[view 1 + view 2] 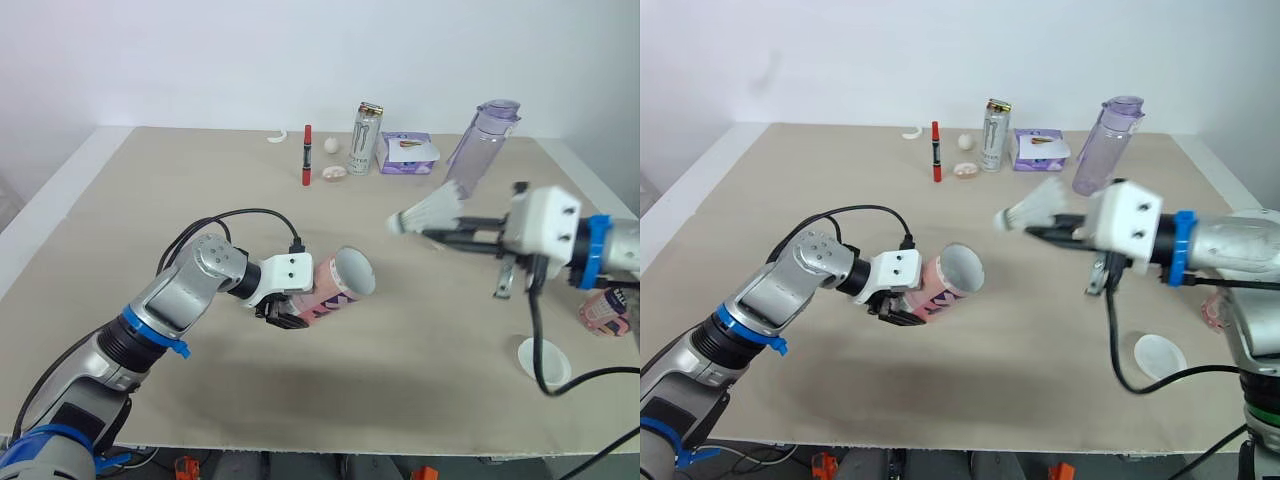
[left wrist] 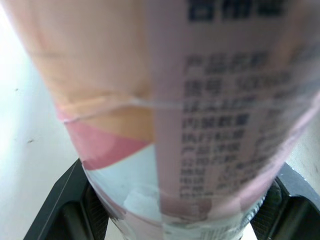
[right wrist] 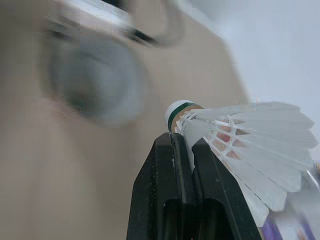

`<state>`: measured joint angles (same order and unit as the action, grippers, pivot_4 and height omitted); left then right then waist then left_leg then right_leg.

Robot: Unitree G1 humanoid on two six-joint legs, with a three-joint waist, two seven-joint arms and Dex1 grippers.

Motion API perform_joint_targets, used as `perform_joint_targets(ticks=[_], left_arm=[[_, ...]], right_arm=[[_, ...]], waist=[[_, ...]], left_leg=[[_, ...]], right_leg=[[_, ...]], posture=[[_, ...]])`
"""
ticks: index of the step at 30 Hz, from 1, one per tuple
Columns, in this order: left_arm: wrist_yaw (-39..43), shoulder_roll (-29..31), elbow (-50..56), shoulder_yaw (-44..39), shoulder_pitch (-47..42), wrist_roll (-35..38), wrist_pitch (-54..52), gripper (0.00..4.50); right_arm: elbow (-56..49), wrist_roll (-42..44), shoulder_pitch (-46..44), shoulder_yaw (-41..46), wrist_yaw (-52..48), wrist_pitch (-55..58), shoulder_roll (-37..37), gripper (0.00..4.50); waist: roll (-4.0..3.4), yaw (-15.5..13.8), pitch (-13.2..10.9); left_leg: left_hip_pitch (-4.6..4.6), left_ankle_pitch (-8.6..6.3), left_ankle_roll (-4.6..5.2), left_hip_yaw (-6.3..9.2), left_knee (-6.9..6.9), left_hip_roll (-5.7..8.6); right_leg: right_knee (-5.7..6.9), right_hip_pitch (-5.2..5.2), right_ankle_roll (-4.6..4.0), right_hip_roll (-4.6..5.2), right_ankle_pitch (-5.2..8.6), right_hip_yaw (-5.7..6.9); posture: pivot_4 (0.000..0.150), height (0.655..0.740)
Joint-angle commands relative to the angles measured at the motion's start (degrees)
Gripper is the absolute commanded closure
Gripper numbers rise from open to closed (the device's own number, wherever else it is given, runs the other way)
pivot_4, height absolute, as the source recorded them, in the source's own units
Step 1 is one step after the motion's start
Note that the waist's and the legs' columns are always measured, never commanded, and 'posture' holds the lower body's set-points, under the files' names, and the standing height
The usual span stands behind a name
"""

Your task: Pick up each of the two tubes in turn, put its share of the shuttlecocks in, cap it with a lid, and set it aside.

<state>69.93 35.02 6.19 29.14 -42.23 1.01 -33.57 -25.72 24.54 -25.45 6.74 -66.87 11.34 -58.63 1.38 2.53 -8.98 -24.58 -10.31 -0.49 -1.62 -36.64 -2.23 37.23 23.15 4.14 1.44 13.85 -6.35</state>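
My left gripper (image 1: 293, 306) is shut on a pink patterned tube (image 1: 335, 285), held off the table and tilted, its open mouth facing right. In the left wrist view the tube (image 2: 165, 115) sits between the black fingers (image 2: 60, 210). My right gripper (image 1: 442, 235) is shut on a white feather shuttlecock (image 1: 430, 212), gripping its skirt, cork end pointing left at the tube's mouth with a small gap between. The right wrist view has the shuttlecock (image 3: 240, 135) pinched in the fingers (image 3: 165, 180), with the tube's mouth (image 3: 95, 80) blurred beyond. A second pink tube (image 1: 605, 312) lies at the right edge.
A white lid (image 1: 543, 362) lies near the front right. At the back of the table (image 1: 150, 220) stand a drink can (image 1: 366, 138), a red marker (image 1: 307, 154), a purple box (image 1: 406, 153), a clear purple bottle (image 1: 480, 145) and a small white ball (image 1: 331, 145).
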Motion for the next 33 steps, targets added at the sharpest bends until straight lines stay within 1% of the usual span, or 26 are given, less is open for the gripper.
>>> perform_joint_targets(ticks=[1,7,11,15,17,18,20,21,22,25,27,29,31,33], left_arm=[[-1.05,0.56,-2.01,0.53,-0.01,-1.91,-0.28,1.36],[-1.24,0.12,-1.85,0.49,-0.13,-1.91,-0.60,1.36],[-1.49,0.37,-1.12,0.34,0.55,-1.86,-0.95,1.36],[-1.97,0.27,-0.45,0.20,1.01,-1.78,-1.65,1.36],[-2.26,0.16,-0.11,0.13,1.23,-1.78,-1.93,1.36],[-2.41,0.12,-0.05,0.07,1.37,-1.77,-1.97,1.36],[-2.58,0.09,0.07,0.01,1.58,-1.78,-2.02,1.36],[-2.59,0.09,0.12,0.03,1.64,-1.79,-2.03,1.36],[-2.63,0.10,0.24,0.08,1.74,-1.81,-2.05,1.36],[-2.74,0.08,0.12,0.25,1.70,-1.84,-1.86,1.36],[-2.80,-0.06,-0.26,0.36,1.47,-1.91,-1.62,1.36],[-2.85,-0.16,-0.39,0.40,1.38,-1.94,-1.51,1.36],[-2.87,-0.22,-0.39,0.48,1.39,-1.98,-1.39,1.36],[-2.86,-0.28,-0.33,0.56,1.46,-1.97,-1.34,1.36]], right_arm=[[-1.93,0.43,-1.36,-0.84,-2.52,-0.99,-1.27,4.38],[-2.01,-2.29,-2.38,-5.76,-3.30,-3.55,1.10,4.38],[0.17,-5.54,-4.81,-8.79,-4.07,-6.29,1.89,4.38],[0.33,-5.43,-6.31,-9.66,-5.40,-6.67,2.29,4.38],[-0.48,-3.69,-6.14,-9.52,-6.27,-4.83,1.89,4.38],[-0.90,-1.84,-6.30,-8.86,-6.38,-2.80,1.66,4.11],[-1.11,0.03,-6.58,-7.99,-6.82,-1.08,1.16,3.43],[-1.07,1.03,-6.68,-7.51,-6.75,-0.18,1.13,3.28],[-1.10,2.17,-6.63,-6.87,-6.27,0.83,1.30,3.03],[-1.09,4.54,-6.94,-5.55,-5.32,3.55,1.54,1.98],[0.15,8.58,-7.02,-2.74,-1.48,8.66,2.82,1.09],[4.62,11.56,-5.78,1.31,4.12,15.42,4.39,0.73],[11.42,9.74,-3.29,4.56,8.84,17.36,6.12,0.05],[16.87,7.42,-0.66,6.39,12.47,17.20,7.54,0.05]], waist=[[0.02,-0.04,0.01],[0.02,-0.04,0.01],[0.02,-0.04,0.01],[0.02,-0.05,0.01],[0.02,-0.09,0.01],[0.02,-0.11,0.01],[0.02,-0.11,0.01],[0.02,-0.11,0.01],[0.02,-0.11,0.01],[0.02,-0.14,0.01],[0.02,-0.15,0.01],[0.02,-0.15,0.01],[0.02,-0.17,0.01],[0.11,-0.31,0.03]], left_leg=[[-0.02,0.00,0.00,0.00,0.00,0.00],[-0.09,0.00,0.00,-0.03,0.01,0.00],[-0.09,0.00,0.00,-0.03,0.00,0.01],[-0.10,0.00,0.00,-0.04,0.00,0.01],[-0.10,0.00,0.00,-0.04,0.00,0.01],[-0.10,0.00,0.00,-0.03,0.00,0.00],[-0.10,0.00,0.00,-0.03,0.01,0.00],[-0.11,0.00,0.00,-0.03,0.01,0.00],[-0.11,0.00,0.00,-0.03,0.01,0.00],[-0.12,0.00,0.00,-0.02,0.00,0.02],[-0.11,0.00,0.00,-0.01,0.00,0.01],[-0.10,0.00,0.00,-0.01,0.00,0.01],[-0.11,0.00,0.00,0.00,0.00,0.01],[-0.11,0.00,0.00,0.00,-0.01,0.01]], right_leg=[[-0.03,0.03,0.00,0.01,0.00,0.01],[-0.07,0.07,-0.01,0.04,0.01,0.01],[-0.06,0.09,-0.03,0.03,0.00,0.01],[-0.06,0.09,-0.03,0.04,0.00,0.01],[-0.06,0.09,-0.03,0.04,0.00,0.01],[-0.07,0.09,-0.03,0.03,0.01,0.02],[-0.06,0.08,-0.03,0.03,0.01,0.02],[-0.06,0.09,-0.03,0.03,0.01,0.02],[-0.06,0.09,-0.03,0.03,0.01,0.02],[-0.06,0.07,-0.04,0.06,0.00,0.02],[-0.06,0.07,-0.05,0.06,0.00,0.02],[-0.06,0.07,-0.05,0.05,0.00,0.02],[-0.06,0.07,-0.05,0.05,0.00,0.03],[-0.06,0.04,-0.06,0.07,-0.01,0.03]], posture=[[0.150,0.7400],[0.150,0.7400],[0.150,0.7400],[0.150,0.7400],[0.150,0.7400],[0.150,0.7400],[0.150,0.7400],[0.150,0.7400],[0.150,0.7400],[0.150,0.7400],[0.150,0.7400],[0.150,0.7400],[0.150,0.7400],[0.150,0.7400]])
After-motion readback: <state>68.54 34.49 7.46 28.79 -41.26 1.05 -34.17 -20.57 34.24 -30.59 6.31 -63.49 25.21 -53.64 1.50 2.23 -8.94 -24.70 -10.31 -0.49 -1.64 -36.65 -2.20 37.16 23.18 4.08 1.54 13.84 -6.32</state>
